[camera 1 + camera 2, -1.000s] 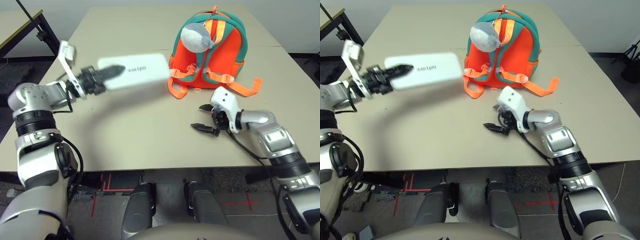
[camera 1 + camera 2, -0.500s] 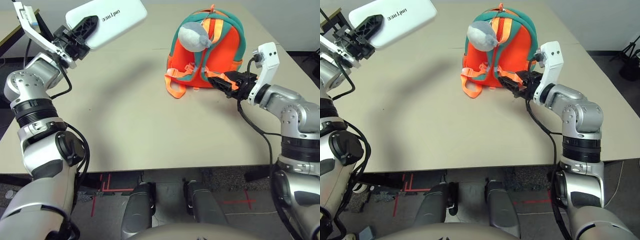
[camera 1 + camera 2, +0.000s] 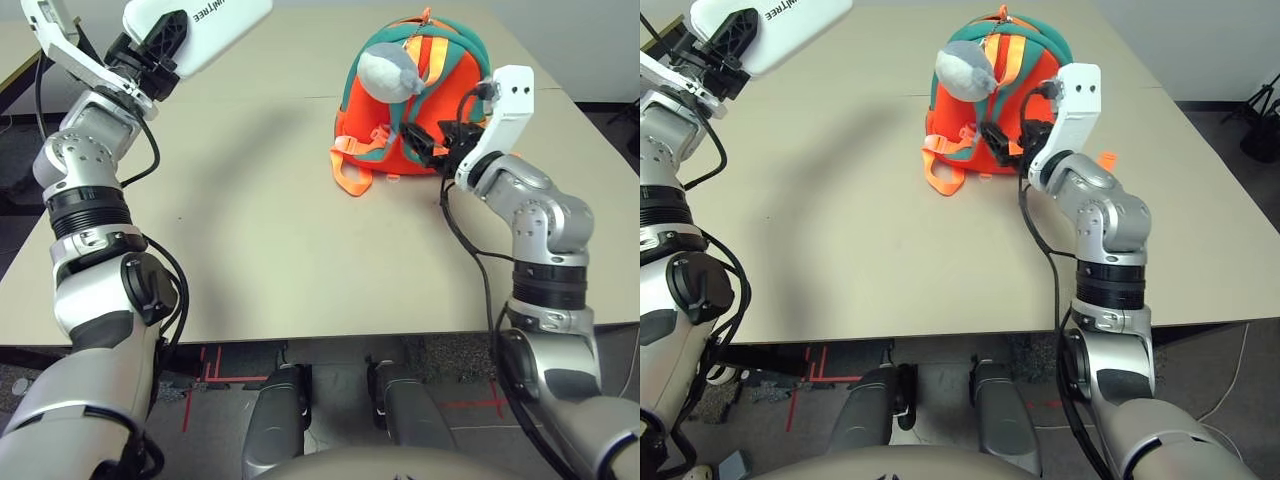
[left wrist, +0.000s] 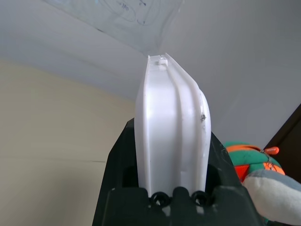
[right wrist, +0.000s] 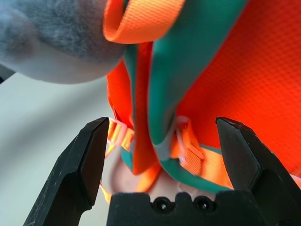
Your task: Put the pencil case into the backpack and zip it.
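One relation matters to us: the pack (image 3: 352, 120) stands upright on the table (image 3: 270, 260), just ahead of our right claw (image 5: 162, 146), whose fingers spread either side of its straps (image 5: 176, 94). Our left claw (image 4: 164, 169) pinches the case (image 4: 171, 122), raised left of the pack.

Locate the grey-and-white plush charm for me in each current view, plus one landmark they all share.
Left eye: plush charm upper part, right of centre, against the backpack.
Right eye: top centre, against the backpack.
Left wrist: at the picture's edge, partly cut off, beyond the pencil case.
Right wrist: large, cut off at a corner, beside an orange webbing loop.
Shared landmark: the orange-and-teal backpack.
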